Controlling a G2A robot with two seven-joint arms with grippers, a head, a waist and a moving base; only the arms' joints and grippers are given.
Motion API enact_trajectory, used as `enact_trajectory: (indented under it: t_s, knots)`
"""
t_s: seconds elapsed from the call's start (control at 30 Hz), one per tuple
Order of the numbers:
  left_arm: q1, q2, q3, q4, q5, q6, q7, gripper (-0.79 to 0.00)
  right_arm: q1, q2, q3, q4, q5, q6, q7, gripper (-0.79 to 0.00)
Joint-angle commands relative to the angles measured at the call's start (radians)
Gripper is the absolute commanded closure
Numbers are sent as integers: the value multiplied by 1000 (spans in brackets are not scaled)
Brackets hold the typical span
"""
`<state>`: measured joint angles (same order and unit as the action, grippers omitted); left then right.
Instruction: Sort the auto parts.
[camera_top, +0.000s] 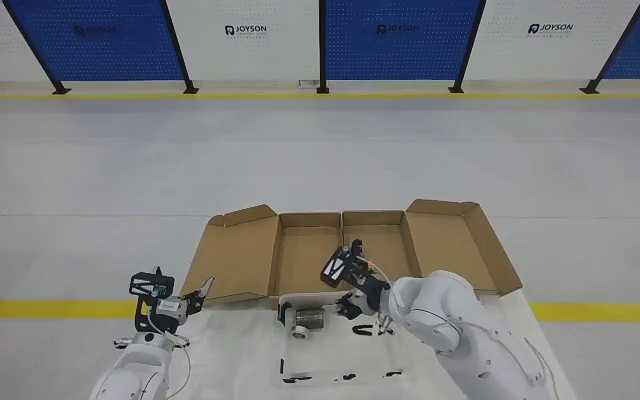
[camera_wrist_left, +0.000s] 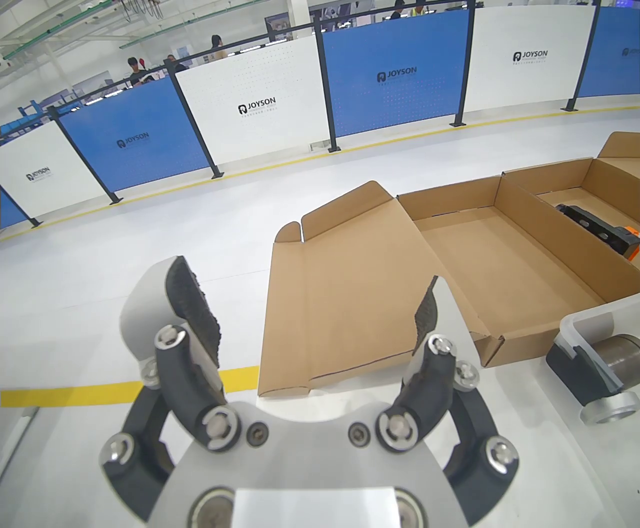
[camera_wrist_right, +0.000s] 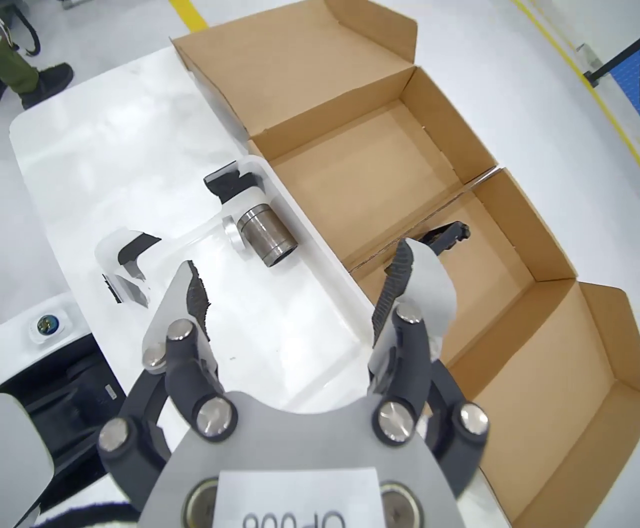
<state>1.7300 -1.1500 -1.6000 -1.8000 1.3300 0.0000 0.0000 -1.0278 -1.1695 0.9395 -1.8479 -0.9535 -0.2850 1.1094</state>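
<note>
Black-padded right claw (camera_wrist_right: 300, 260) spread, empty, over the white bench (camera_wrist_right: 125, 150) | left claw (camera_wrist_left: 305, 275) spread, empty, beside cardboard box (camera_wrist_right: 360, 175) | metal cylinder (camera_wrist_right: 262, 235) unsorted in clear tray (camera_wrist_right: 325, 265) | one black part (camera_wrist_right: 445, 235) boxed | small black pieces (camera_wrist_right: 135, 247) on the bench; sorting looks barely begun

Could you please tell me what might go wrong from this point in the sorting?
1. The flanged steel cylinder lies on its side in the clear plastic tray, so it may roll or slip when pinched.
2. The open right pincer hangs over the tray's edge beside the brown cardboard box with the long black part; descending there may snag the box wall.
</note>
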Motion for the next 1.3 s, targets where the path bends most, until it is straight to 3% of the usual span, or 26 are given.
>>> enact_trajectory:
  t_s: [0.0, 0.13, 0.2, 0.37, 0.43, 0.47, 0.53, 0.97, 1.03, 1.13, 1.27]
  knots:
    - [0, 0, 0, 0, 0, 0, 0, -785, 39, -10, -39, 31, -10, 19, 12, -468]
    - [0, 0, 0, 0, 0, 0, 0, -785, 68, -21, -61, 25, -1, 33, -18, -619]
    - [0, 0, 0, 0, 0, 0, 0, -785, 42, -12, -21, -18, 36, -6, -52, -625]
    - [0, 0, 0, 0, 0, 0, 0, -785, -108, 32, 162, -144, 101, -196, -155, -628]
    - [0, 0, 0, 0, 0, 0, 0, -785, -179, 50, 246, -173, 111, -284, -222, -686]
    - [0, 0, 0, 0, 0, 0, 0, -785, -213, 57, 287, -180, 117, -330, -258, -785]
    - [0, 0, 0, 0, 0, 0, 0, -785, -268, 68, 350, -185, 126, -400, -324, -785]
    - [0, 0, 0, 0, 0, 0, 0, -785, -268, 68, 350, -185, 126, -400, -324, -785]
    - [14, 1, 26, -50, 128, 27, -3, -785, -268, 68, 350, -185, 126, -400, -324, -785]
    - [62, 0, 118, -165, 289, 20, -97, -785, -268, 68, 350, -185, 126, -400, -324, -785]
    - [67, -2, 213, -311, 390, -79, -375, -785, -268, 68, 350, -185, 126, -400, -324, -785]
